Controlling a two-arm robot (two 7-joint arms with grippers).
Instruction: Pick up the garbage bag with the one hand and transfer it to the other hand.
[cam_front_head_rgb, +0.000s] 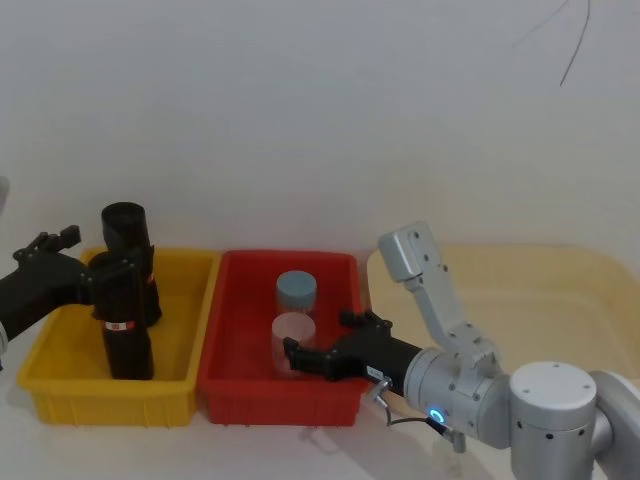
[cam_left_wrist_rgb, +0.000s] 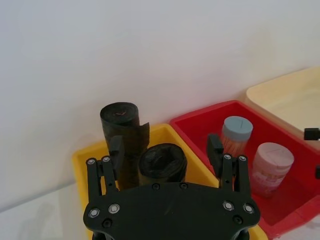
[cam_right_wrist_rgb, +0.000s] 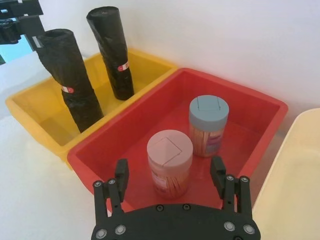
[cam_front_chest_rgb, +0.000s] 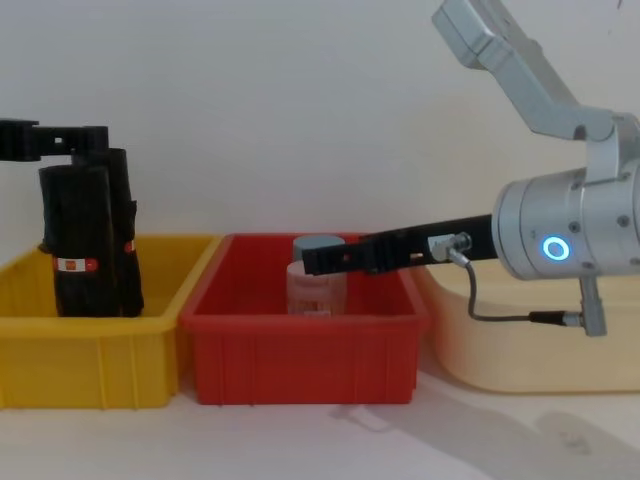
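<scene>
Inside the yellow bin (cam_front_head_rgb: 110, 400), the bag (cam_front_head_rgb: 130, 345) stands upright, long axis vertical, its top between the spread, not yet closed fingers of the left hand (cam_left_wrist_rgb: 165, 150). Farther off, the right hand (cam_right_wrist_rgb: 169, 166) hovers open over the red bin (cam_front_head_rgb: 280, 400).

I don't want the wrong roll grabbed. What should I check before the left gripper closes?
1. Left gripper open: ok.
2. Bag between its fingers: ok, a gap on each side.
3. Taller roll clear of the fingers: cannot tell; one finger overlaps it in the left wrist view.
4. Right gripper open to receive: ok.
5. Right gripper near the bag: not ok; it hangs over the red bin.
</scene>
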